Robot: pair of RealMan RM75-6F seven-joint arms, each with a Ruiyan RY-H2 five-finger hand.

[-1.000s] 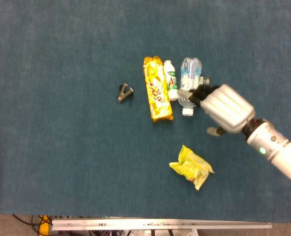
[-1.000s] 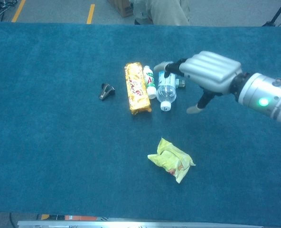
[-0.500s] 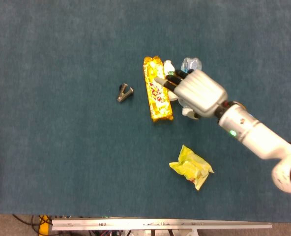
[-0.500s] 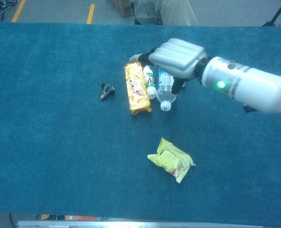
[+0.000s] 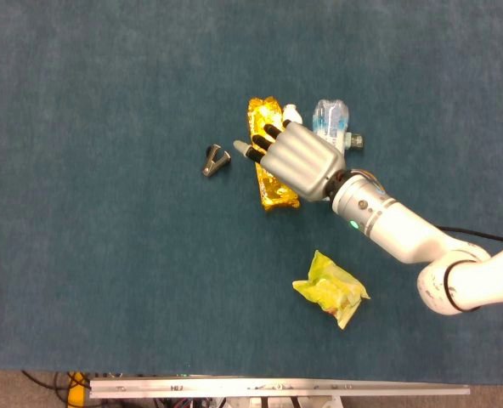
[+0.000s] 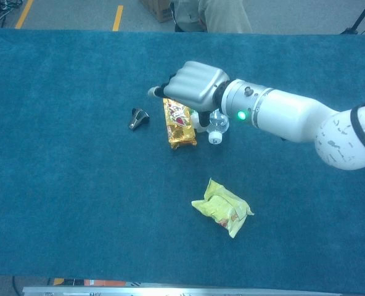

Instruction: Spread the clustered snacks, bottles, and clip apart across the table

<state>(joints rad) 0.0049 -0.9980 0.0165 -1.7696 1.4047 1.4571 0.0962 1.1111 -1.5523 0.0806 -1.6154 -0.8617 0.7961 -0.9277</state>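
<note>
My right hand [image 5: 296, 159] is stretched palm-down over the middle of the golden snack bar [image 5: 277, 197], its fingers extended toward the black clip [image 5: 215, 160]; nothing is in its grasp. In the chest view the right hand [image 6: 193, 84] hovers at the top of the snack bar [image 6: 179, 126], whose lower half shows. The small white bottle [image 5: 292, 111] and the clear water bottle [image 5: 330, 119] lie just right of the bar, mostly hidden by the hand and wrist. Left of the bar sits the clip [image 6: 138, 118], apart from it. My left hand is not seen.
A crumpled yellow-green snack bag [image 5: 330, 289] lies alone toward the front right, also seen as the bag [image 6: 222, 207] in the chest view. The blue cloth table [image 5: 107, 255] stretches wide to the left and front. My right forearm [image 5: 396, 229] crosses the table's right side.
My right hand has swept left, from beside the water bottle, over both bottles, to above the snack bar. The objects lie where they were.
</note>
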